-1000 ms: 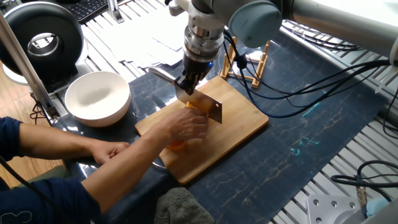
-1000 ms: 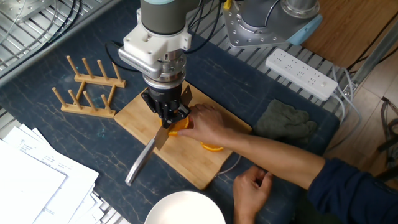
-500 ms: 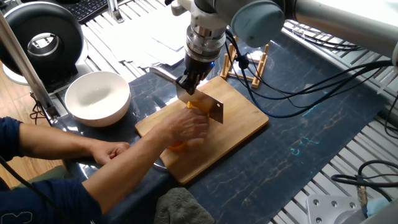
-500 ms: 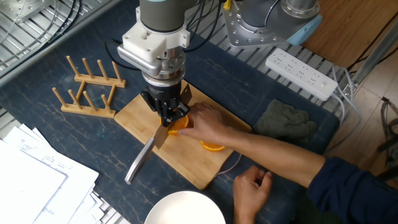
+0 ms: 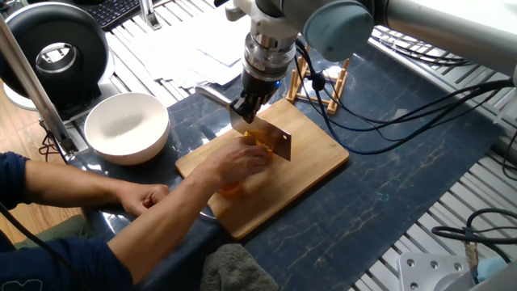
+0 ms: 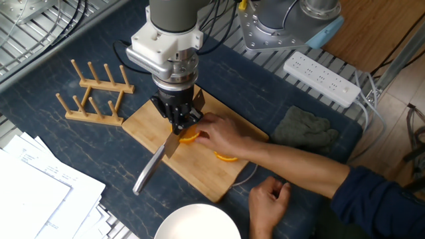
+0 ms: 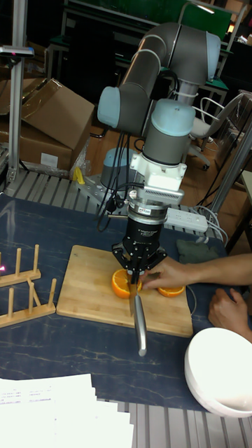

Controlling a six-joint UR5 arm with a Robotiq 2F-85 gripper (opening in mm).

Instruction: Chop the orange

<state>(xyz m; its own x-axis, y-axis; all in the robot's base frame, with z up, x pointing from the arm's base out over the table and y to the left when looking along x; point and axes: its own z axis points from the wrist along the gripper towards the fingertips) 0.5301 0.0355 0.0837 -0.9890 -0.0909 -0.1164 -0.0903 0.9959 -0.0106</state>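
Observation:
My gripper [image 5: 248, 105] [image 6: 179, 120] [image 7: 138, 268] is shut on a steel knife [image 5: 272, 141], whose handle [image 6: 149, 174] [image 7: 140, 326] sticks out toward the table's front edge. Its blade stands edge-down over an orange half [image 6: 189, 137] [image 7: 122, 283] [image 5: 257, 136] lying cut face up on the bamboo cutting board [image 5: 313, 151] [image 6: 142, 123] [image 7: 84, 288]. A person's hand [image 6: 222, 135] [image 5: 236, 167] [image 7: 166, 270] steadies that half beside the blade. A second orange half [image 6: 227, 157] [image 7: 171, 290] [image 5: 231, 191] lies next to it, partly under the hand.
A white bowl [image 5: 126, 126] [image 7: 220, 370] stands off the board near the person's other hand [image 6: 269, 199]. A wooden peg rack [image 6: 93, 99] [image 7: 21, 285] sits beside the board. A grey cloth [image 6: 305, 130], a power strip [image 6: 321, 78] and paper sheets [image 6: 33, 192] lie around.
The person's hand has shifted slightly on the orange half. The gripper and knife have edged a little sideways over the fruit.

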